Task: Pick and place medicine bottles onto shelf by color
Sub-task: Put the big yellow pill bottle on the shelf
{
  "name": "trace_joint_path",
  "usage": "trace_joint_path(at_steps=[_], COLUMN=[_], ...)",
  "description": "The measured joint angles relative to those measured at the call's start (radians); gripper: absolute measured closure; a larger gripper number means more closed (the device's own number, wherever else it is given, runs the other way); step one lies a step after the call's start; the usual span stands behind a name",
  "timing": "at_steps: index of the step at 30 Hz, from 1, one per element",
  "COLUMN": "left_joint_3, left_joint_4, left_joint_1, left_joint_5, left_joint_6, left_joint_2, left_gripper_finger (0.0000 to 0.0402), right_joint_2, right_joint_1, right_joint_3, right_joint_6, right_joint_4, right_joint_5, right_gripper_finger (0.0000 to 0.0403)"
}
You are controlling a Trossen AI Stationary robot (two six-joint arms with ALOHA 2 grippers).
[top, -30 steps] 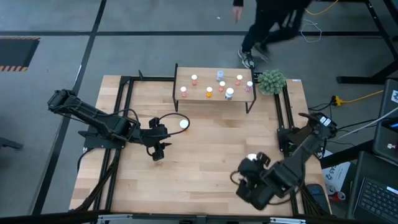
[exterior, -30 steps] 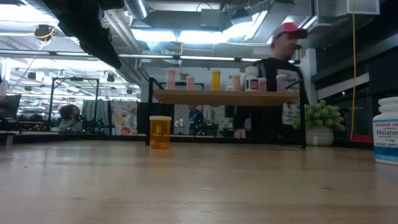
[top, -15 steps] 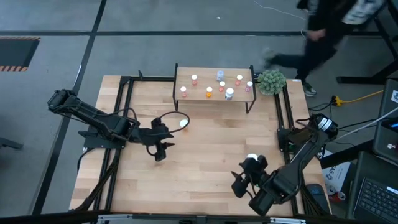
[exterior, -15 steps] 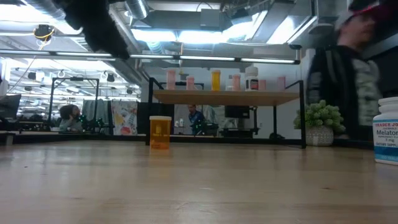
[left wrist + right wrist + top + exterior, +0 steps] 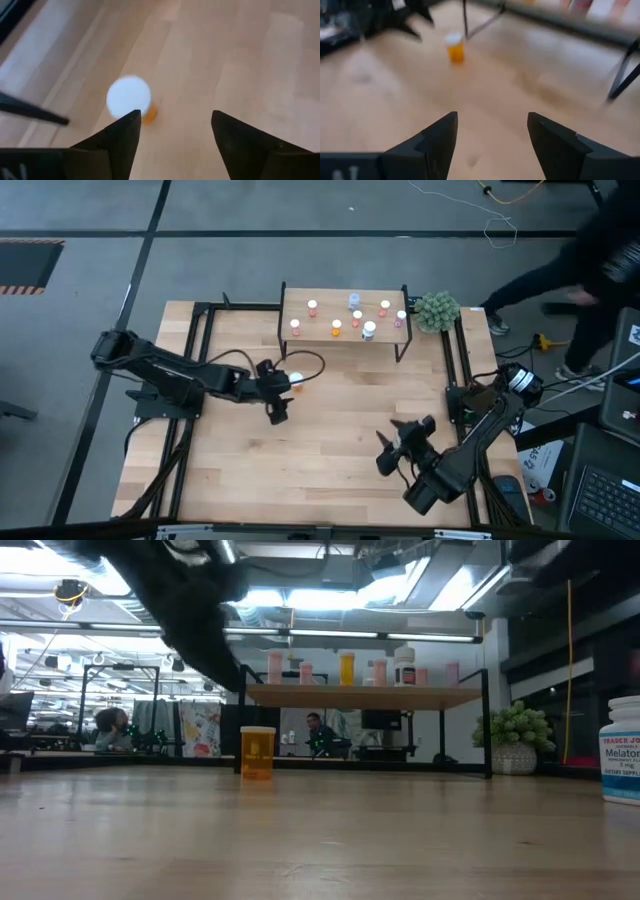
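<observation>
The light wooden table [image 5: 330,440] fills the view, with the shelf [image 5: 343,338] at its far edge carrying a row of medicine bottles [image 5: 336,329]. One orange bottle [image 5: 296,379] stands on the table in front of the shelf's left end. My left gripper [image 5: 279,412] hangs just near of it, fingers spread, holding nothing. My right gripper [image 5: 392,444] moves at the near right, also spread and empty.

A white bottle [image 5: 622,750] on the table by my right gripper reads "Melato", the brand line above it cut off.
</observation>
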Motion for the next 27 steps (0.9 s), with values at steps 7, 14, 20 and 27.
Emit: trace_joint_path(at_steps=[7, 14, 20, 27], left_joint_3=[0.0, 0.001, 0.001, 0.001], left_joint_4=[0.064, 0.077, 0.071, 0.088], left_joint_1=[0.065, 0.123, 0.187, 0.194], left_joint_5=[-0.002, -0.103, -0.04, -0.003], left_joint_6=[-0.026, -0.096, -0.204, -0.309], left_joint_2=[0.085, 0.083, 0.11, 0.11], left_gripper_finger=[0.0154, 0.0154, 0.0154, 0.0154], right_joint_2=[-0.032, -0.085, -0.083, -0.083], right_joint_1=[-0.035, -0.09, -0.123, -0.14], right_joint_3=[0.001, 0.0, 0.0, 0.0], right_joint_6=[0.041, -0.027, -0.027, -0.028], right_joint_4=[-0.196, -0.202, -0.193, -0.198], right_joint_5=[0.15, 0.18, 0.138, 0.133], right_gripper_finger=[0.016, 0.016, 0.016, 0.016])
